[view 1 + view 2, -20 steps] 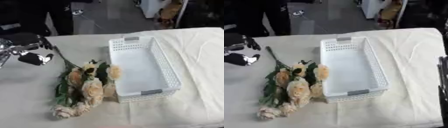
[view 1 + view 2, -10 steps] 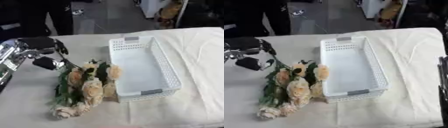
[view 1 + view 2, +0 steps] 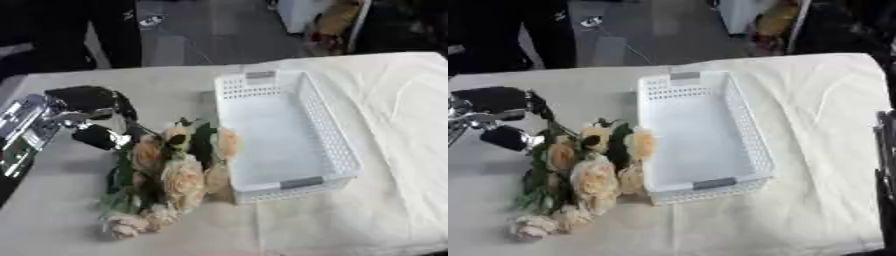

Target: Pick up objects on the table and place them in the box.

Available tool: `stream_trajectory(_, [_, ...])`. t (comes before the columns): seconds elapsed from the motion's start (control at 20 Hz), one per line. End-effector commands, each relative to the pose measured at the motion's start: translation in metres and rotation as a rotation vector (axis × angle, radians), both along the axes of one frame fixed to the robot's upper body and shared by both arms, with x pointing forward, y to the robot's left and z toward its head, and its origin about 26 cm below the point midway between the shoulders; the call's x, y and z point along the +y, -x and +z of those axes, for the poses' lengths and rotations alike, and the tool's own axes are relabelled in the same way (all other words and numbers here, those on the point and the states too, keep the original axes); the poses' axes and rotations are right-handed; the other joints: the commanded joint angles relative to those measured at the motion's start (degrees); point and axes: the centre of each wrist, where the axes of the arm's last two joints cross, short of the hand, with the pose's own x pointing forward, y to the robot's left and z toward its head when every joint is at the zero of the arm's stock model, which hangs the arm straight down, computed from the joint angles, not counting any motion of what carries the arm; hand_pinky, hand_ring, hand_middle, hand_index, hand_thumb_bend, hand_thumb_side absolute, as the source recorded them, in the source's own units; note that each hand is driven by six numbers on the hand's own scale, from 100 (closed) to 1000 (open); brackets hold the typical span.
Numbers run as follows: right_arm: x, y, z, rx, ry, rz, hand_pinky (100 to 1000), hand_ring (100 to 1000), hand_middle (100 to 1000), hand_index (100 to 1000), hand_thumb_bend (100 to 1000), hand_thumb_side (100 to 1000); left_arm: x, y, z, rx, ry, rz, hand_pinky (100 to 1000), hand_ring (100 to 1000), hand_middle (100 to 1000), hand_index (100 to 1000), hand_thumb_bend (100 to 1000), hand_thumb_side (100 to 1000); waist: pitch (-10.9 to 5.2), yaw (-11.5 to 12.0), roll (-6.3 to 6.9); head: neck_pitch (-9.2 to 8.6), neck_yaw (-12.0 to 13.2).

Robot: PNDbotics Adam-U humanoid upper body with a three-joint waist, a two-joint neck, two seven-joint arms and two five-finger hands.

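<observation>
At the table's left edge, the robot's left hand (image 3: 87, 117) hangs above the cream cloth (image 3: 376, 100) with fingers and thumb parted and nothing between them — the thumb tip sits just beside the upper stems of a bouquet of pale roses (image 3: 166, 170), and whether it touches them cannot be told. The bouquet lies flat on the cloth, its long side against the left wall of the white perforated box (image 3: 289, 135), blooms from cream to peach spread among dark green leaves (image 3: 118, 185), with a full open bloom nearest the camera. By the look of it this is a light, floppy bundle: petals and leaves would crush or snag, and loose heads could sag or swing if it is lifted from one end. The better hold, as judged here, is on the gathered stems at the far left end of the bunch, where the stalks run together and give something stiffer to close on, rather than on the blooms themselves. The box stands empty, open side up, with grey handle inserts at its near and far ends, so the flowers need only travel a short way rightward and over the low wall. Of the right arm (image 3: 884, 175), only a dark strip shows at the right margin of the right eye view; its hand is out of sight.
</observation>
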Motion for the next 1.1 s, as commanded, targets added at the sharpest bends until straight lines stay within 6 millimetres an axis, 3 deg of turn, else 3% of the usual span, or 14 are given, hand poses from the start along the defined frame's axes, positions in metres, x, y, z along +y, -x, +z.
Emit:
stream_trajectory(0.05, [0.002,0.001,0.010,-0.038,0.006,0.009,622,792,756,878,100,651,0.012,-0.005,-0.001,-0.024,-0.022,0.037,687,704,700,809,378,698,-0.24,-0.29,-0.13,-0.09,-0.03])
stream_trajectory(0.5, [0.004,0.000,0.012,-0.050,0.002,0.023,623,791,755,878,100,657,0.017,-0.009,-0.019,-0.041,-0.056,0.022,692,722,710,808,399,698,0.33,-1.09,-0.50,-0.09,-0.15])
stream_trajectory(1.1, [0.005,0.000,0.011,-0.046,0.004,0.025,621,789,753,877,100,662,-0.003,-0.010,0.023,-0.186,-0.009,-0.057,695,729,717,809,415,571,0.54,-1.16,-0.48,-0.09,0.10])
